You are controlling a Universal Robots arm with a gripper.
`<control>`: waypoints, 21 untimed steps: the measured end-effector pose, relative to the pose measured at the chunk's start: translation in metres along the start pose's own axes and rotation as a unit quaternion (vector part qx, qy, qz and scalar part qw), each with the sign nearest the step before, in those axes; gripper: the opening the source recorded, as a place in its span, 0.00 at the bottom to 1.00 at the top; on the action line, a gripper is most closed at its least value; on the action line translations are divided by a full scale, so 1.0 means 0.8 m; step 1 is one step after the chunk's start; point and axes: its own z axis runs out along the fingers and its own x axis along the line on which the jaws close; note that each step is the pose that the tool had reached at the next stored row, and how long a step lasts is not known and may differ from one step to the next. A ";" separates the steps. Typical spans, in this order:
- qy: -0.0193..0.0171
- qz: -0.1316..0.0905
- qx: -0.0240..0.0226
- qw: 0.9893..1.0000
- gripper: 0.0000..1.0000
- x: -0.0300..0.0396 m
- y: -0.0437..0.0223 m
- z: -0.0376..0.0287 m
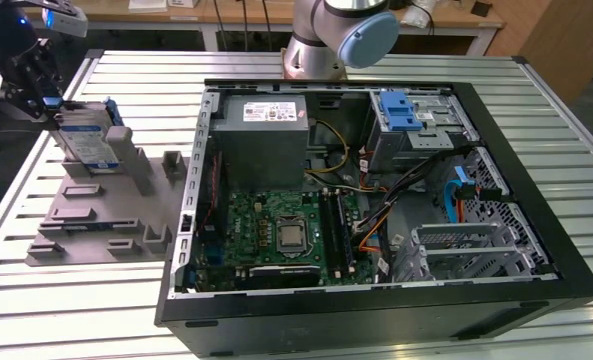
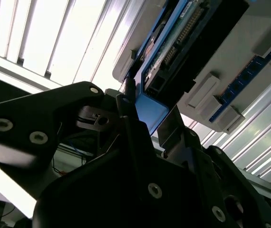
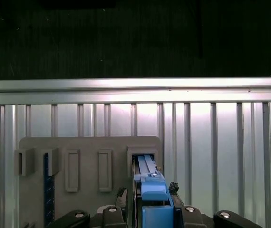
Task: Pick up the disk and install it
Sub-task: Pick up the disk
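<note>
Open PC case point(image 1: 376, 324) sits mid-table, with a grey holder point(image 1: 96, 225) beside it on the exterior view's left. The gripper point(image 1: 46, 101) tilts down over the holder's far end, clenched on the blue-framed top of the disk point(image 1: 84, 142), which stands on edge in a holder slot.

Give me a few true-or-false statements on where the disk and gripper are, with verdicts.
1. The disk stands upright in the grey holder. True.
2. The computer case lies open on its side. True.
3. The disk is installed in the case. False: it sits in the holder, outside the case.
4. The gripper hangs over the case. False: it is clamped on the disk's blue carrier.
</note>
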 end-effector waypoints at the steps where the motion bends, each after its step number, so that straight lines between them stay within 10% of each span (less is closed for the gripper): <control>1: 0.000 0.000 0.000 1.000 0.45 0.0000 0.0000 0.0001; 21: 0.000 0.001 0.000 1.000 0.52 0.0000 -0.0008 0.0008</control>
